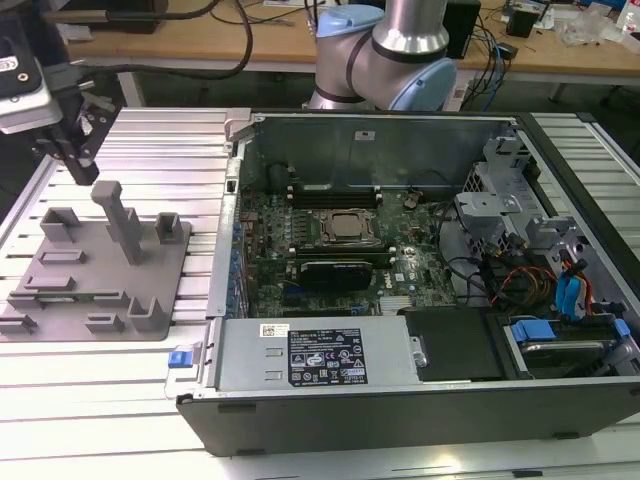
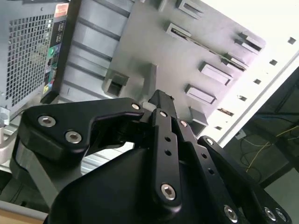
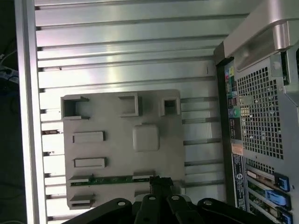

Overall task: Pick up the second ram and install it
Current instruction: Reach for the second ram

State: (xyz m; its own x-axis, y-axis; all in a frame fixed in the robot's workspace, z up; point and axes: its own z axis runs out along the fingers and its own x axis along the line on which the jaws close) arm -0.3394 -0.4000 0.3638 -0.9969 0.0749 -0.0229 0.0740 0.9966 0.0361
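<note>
Jaws look closed and empty; gripper [image 1: 80, 170] hangs in the air above the grey fixture plate [image 1: 100, 265], touching nothing. Ram [image 3: 112, 178], a thin green stick, sits in a long slot of the plate among raised grey blocks; in the first wrist view it runs up close to the jaw tips, with no contact. Plate rests on the ribbed metal tabletop [image 3: 121, 51], and the open computer case [image 1: 400, 360] stands just to the exterior view's right of it, motherboard [image 1: 330, 230] exposed.
</note>
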